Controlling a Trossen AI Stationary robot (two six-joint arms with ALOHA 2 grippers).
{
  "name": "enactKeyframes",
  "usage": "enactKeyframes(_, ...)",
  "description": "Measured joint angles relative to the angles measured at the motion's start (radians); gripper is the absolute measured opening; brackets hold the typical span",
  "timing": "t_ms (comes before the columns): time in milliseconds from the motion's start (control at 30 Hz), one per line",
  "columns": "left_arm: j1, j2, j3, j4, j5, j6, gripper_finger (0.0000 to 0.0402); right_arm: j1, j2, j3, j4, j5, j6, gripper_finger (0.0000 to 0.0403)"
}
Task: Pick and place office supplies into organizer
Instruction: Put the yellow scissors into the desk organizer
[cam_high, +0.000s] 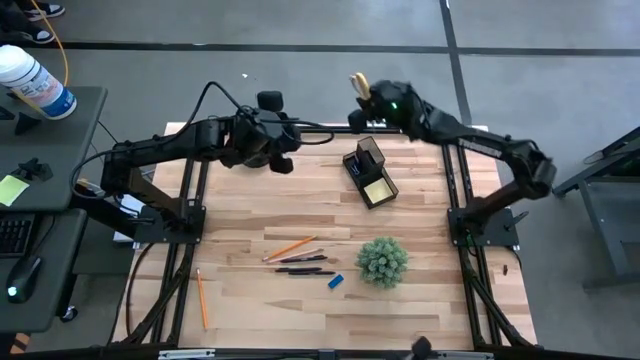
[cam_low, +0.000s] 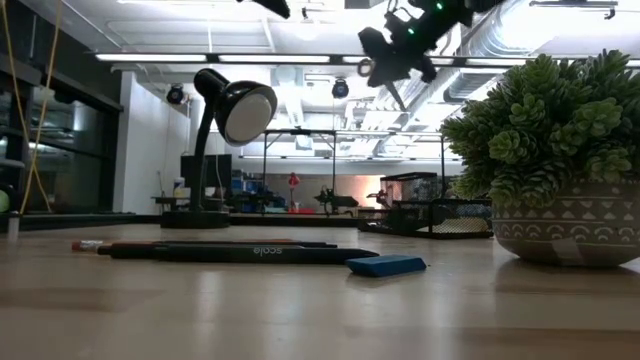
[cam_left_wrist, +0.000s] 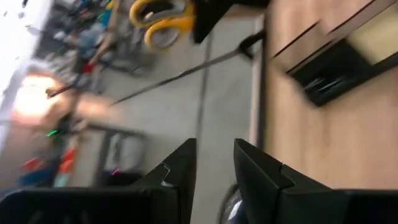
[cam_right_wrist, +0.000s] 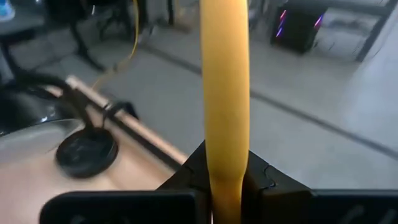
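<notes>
Lying nearest the front edge of the table, well on the near side of the organizer, a lone pencil sits off toward the left arm's side. Closer to the organizer lies a cluster: two orange pencils, thin black pens and a small blue eraser-like block, all flat on the wood and not yet collected. Just beside them, also on the near side of the organizer, stands the potted plant, which is decoration and no part of the job.

The organizer itself sits toward the back of the table, with a yellow sticky-note pad resting in its low tray section, so that item looks already placed. Left of the organizer, the left gripper is moving above the table near the desk lamp, its fingers a little apart and holding nothing.

Beyond the organizer, past the table's far edge, the right gripper is raised high, clamped narrowly on the yellow-handled scissors, handles pointing away from the wrist. Held aloft like this, the scissors seem to be in transit, probably so they can be lowered upright into the organizer's tall compartment.
</notes>
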Motion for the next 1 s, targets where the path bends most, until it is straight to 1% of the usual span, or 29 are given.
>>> enactKeyframes(67,0.000,0.000,0.000,0.022,0.067,-0.001,0.0095,0.016,-0.035,-0.103,0.109,0.070,-0.003,0.0027)
enactKeyframes(167,-0.001,0.004,0.000,0.042,0.168,0.002,0.0095,0.030,-0.059,-0.223,0.230,0.140,0.008,0.0027)
enactKeyframes(233,-0.001,0.004,0.000,0.044,0.230,-0.001,0.0095,0.036,-0.059,-0.286,0.304,0.154,0.032,0.0028)
enactKeyframes(300,-0.001,0.004,0.000,0.040,0.266,-0.008,0.0095,0.037,-0.057,-0.337,0.366,0.174,0.043,0.0028)
enactKeyframes(367,-0.001,0.004,0.000,0.029,0.284,-0.017,0.0095,0.037,-0.054,-0.379,0.422,0.186,0.046,0.0028)
enactKeyframes(567,0.000,0.004,0.000,0.015,0.349,-0.033,0.0095,0.022,-0.052,-0.481,0.486,0.188,0.098,0.0029)
enactKeyframes(767,0.000,0.004,0.000,0.017,0.349,-0.045,0.0095,0.020,-0.051,-0.578,0.600,0.178,0.159,0.0029)
enactKeyframes(933,0.000,0.004,0.000,0.028,0.349,-0.044,0.0095,0.018,-0.051,-0.593,0.634,0.177,0.154,0.0029)
enactKeyframes(1000,0.000,0.004,0.000,0.038,0.349,-0.045,0.0095,0.014,-0.045,-0.592,0.647,0.156,0.137,0.0032)
